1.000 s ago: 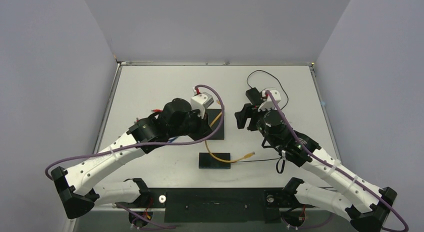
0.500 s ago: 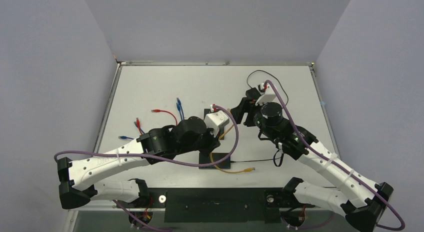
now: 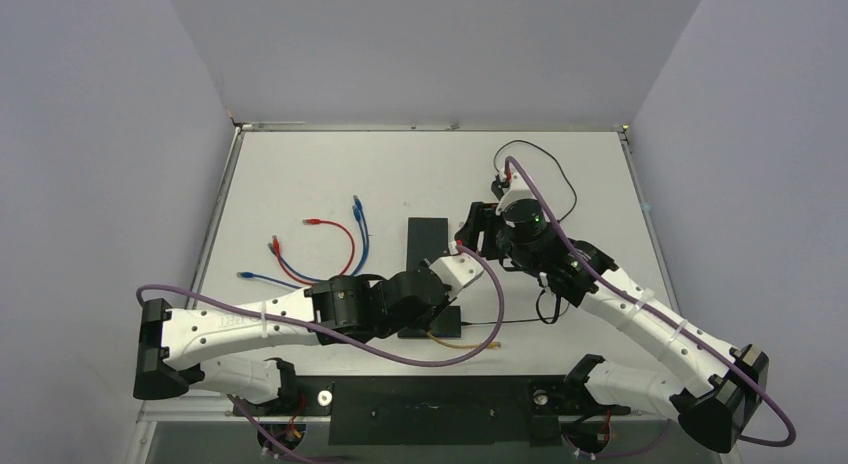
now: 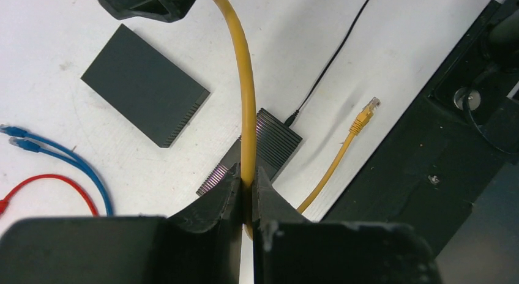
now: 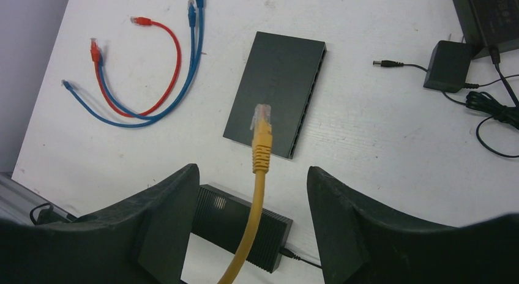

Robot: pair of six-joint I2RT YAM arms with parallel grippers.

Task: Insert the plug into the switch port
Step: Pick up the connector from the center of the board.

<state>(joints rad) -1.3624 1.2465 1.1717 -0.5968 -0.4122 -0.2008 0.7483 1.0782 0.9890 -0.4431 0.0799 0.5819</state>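
The black flat switch lies mid-table, its ports along one long edge; it also shows in the right wrist view and the left wrist view. My left gripper is shut on the yellow cable partway along it. One yellow plug stands up between the fingers of my open right gripper, above the switch and untouched by them. The cable's other plug hangs loose above the table.
A small ribbed black box with a black lead sits under the held cable. Red and blue patch cables lie at the left. A power adapter and its black wire lie at the right. The black front rail runs close by.
My left gripper has carried the yellow cable from over the switch towards the near edge and right. My right gripper has moved left around the raised plug. The red and blue cables are uncovered.
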